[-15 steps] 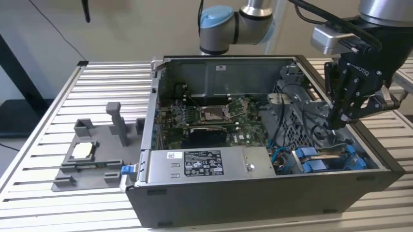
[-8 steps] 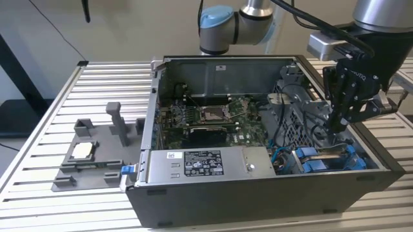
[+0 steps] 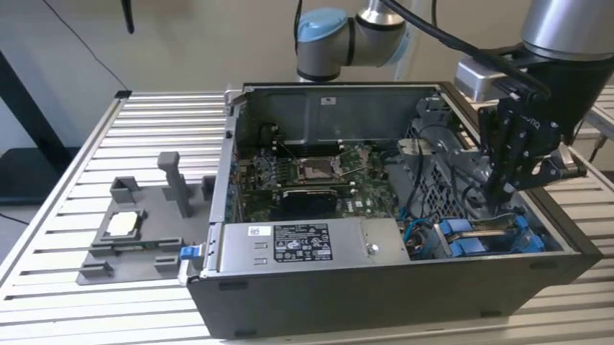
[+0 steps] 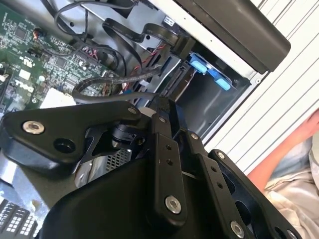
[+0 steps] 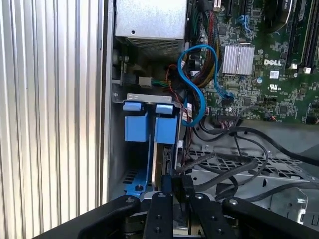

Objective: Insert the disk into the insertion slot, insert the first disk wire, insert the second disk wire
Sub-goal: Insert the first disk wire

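Right of centre in the exterior view, the hand [image 3: 501, 192] hangs inside the computer case [image 3: 287, 316], just above the insertion slot [image 3: 475, 243]. Its fingers [image 5: 166, 186] stand narrow, possibly pinching something.

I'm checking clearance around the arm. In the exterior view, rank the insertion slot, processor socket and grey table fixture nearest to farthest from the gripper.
From the gripper:
1. Insertion slot, just beneath it inside the case.
2. Processor socket, mid-board, toward the exterior view's left.
3. Grey fixture, on the table outside the case, farthest left.
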Action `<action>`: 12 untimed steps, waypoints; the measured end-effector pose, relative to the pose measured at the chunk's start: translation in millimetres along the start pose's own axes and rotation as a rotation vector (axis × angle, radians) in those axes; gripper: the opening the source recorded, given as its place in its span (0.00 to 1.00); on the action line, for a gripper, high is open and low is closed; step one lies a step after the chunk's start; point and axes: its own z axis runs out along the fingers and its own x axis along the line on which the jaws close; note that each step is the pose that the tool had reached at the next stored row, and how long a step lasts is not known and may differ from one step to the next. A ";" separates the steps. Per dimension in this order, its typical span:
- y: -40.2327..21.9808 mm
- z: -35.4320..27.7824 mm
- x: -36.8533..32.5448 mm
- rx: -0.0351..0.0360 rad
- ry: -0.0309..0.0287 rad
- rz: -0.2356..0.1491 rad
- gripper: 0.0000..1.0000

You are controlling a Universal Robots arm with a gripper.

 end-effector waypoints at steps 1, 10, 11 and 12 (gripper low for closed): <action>0.0 1.5 0.8 0.0001 0.0002 0.000 0.19; -5.8 7.4 3.1 0.0004 -0.0001 0.000 0.19; -6.7 7.9 3.2 0.0004 -0.0001 -0.001 0.19; -7.8 8.5 3.4 0.0004 -0.0002 -0.001 0.19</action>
